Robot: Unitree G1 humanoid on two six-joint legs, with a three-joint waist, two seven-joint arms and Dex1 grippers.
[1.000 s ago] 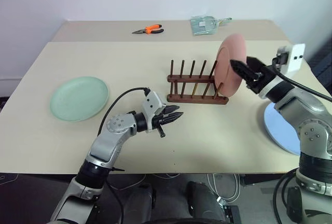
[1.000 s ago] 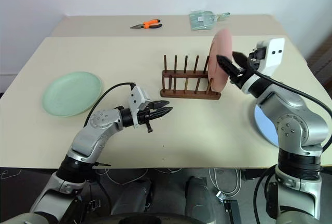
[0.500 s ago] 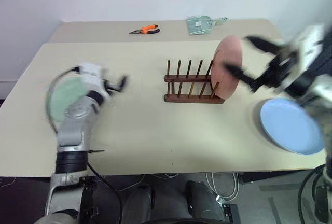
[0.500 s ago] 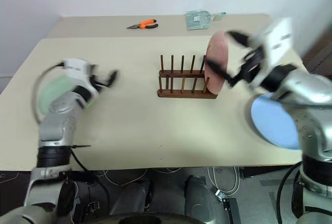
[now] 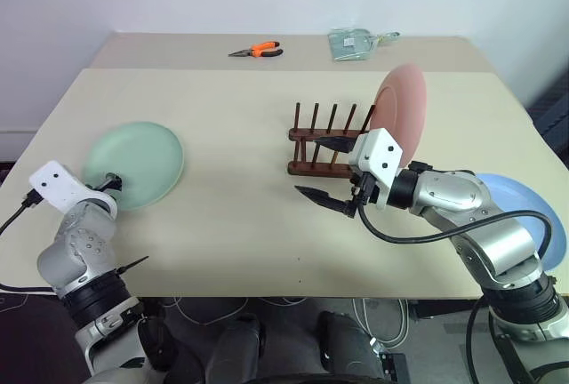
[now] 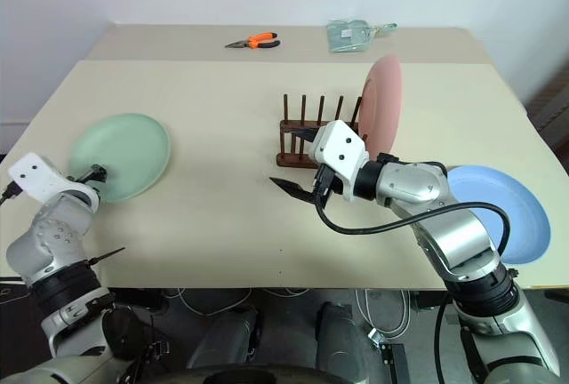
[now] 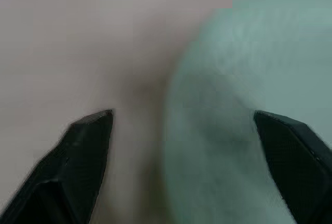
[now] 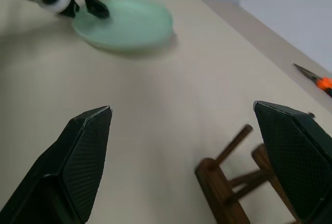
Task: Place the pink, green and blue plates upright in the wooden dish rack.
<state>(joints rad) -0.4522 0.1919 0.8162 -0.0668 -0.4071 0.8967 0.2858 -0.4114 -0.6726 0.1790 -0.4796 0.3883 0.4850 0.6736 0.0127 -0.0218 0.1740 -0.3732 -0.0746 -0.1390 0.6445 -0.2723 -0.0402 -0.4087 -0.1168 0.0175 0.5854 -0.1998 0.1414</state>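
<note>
Your table (image 5: 267, 117) carries, largest first:
- Blue plate (image 6: 511, 197), flat at the right edge.
- Green plate (image 5: 142, 160), flat near the left edge.
- Pink plate (image 5: 402, 110), upright in the right end of the rack.
- Rack (image 5: 322, 155), mid-table, other slots bare.
- Right gripper (image 5: 331, 171), fingers spread wide, holding nothing, just in front of the rack.
- Left gripper (image 7: 181, 146), fingers parted and empty, straddling the green plate's near rim.
- Bag (image 5: 356, 42) and pliers (image 5: 256, 50), far edge.
</note>
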